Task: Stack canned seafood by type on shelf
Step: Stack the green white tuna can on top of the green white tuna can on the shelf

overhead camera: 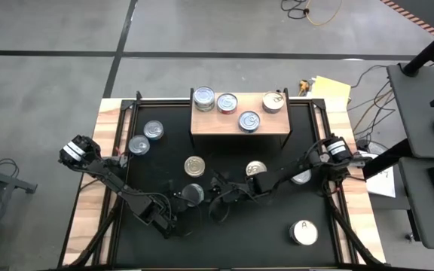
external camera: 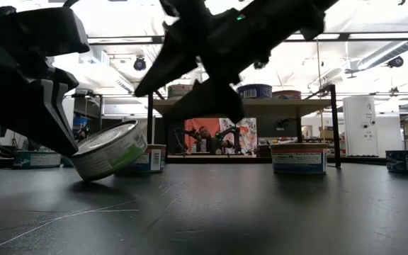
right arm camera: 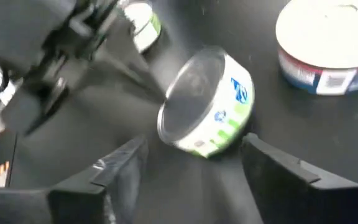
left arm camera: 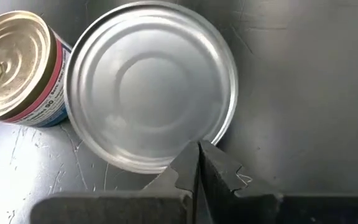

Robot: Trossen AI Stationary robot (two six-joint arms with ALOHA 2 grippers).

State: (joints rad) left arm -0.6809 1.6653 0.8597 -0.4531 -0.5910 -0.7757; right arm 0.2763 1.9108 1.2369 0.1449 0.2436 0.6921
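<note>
Mid-table, tilted tin [external camera: 110, 150] propped on left gripper [left arm camera: 197, 163], clenched empty. Right gripper [right arm camera: 191, 165] spread, tin ahead of its fingers. Likely light, rigid, slick: grip across the sidewall.

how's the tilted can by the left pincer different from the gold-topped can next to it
The tilted can leans on one edge; the gold-topped can sits flat. Its facing end is plain silver, with no ring showing; the gold-topped can has a pull ring. Its label is green and white; the other's is pink and blue. Both are short round tins.

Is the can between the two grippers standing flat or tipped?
Tipped. In the low view the can leans on one edge against the shut left gripper.
</note>
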